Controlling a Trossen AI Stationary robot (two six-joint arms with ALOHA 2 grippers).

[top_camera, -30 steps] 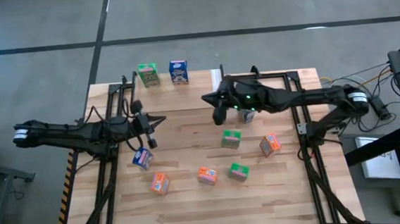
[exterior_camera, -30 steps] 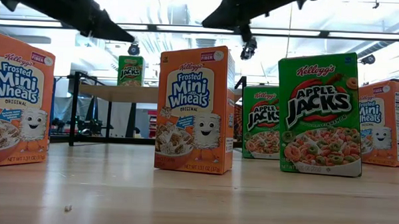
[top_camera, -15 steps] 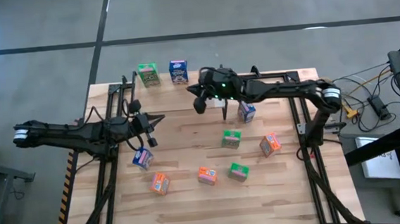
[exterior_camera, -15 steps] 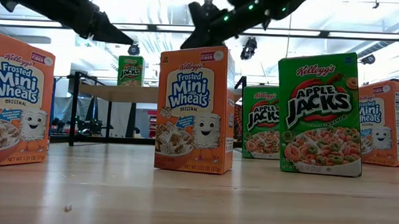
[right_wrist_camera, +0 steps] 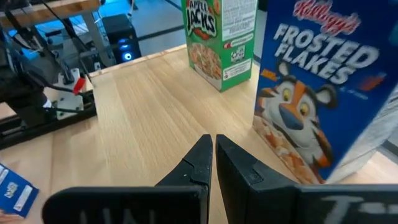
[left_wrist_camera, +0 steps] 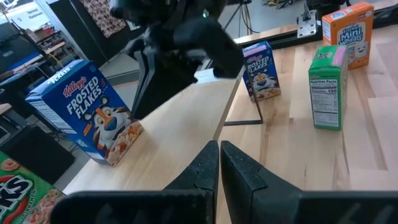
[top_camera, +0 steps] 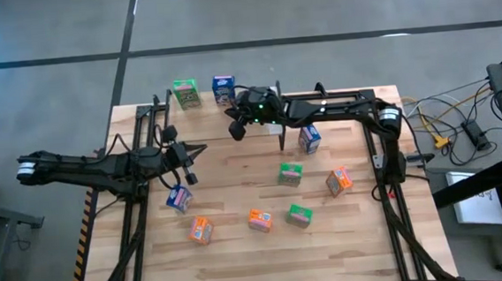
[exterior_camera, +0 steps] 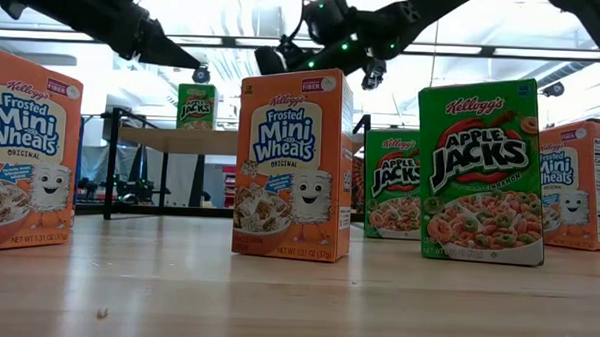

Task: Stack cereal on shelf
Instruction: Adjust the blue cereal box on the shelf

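Observation:
The shelf [top_camera: 204, 122] stands at the table's far edge. On its far side stand a green cereal box [top_camera: 186, 94] and a blue one [top_camera: 223, 89]. Several more cereal boxes stand on the tabletop, among them a blue one [top_camera: 308, 138], a green one [top_camera: 291, 174] and an orange one [top_camera: 259, 220]. My right gripper [top_camera: 235, 129] hovers shut over the shelf, just short of the blue box [right_wrist_camera: 323, 93], touching nothing. My left gripper [top_camera: 200, 149] is shut and empty by the shelf's near edge.
Black frame rails run along the table's left [top_camera: 136, 210] and right [top_camera: 388, 193] sides. On the tabletop a blue box [top_camera: 178, 198] and an orange box [top_camera: 200, 230] stand below my left arm. Bare wood lies along the near edge.
My right gripper has swung toward the table's left and far edges, out over the shelf toward the blue box, sinking a little. It has stayed shut. No box has moved.

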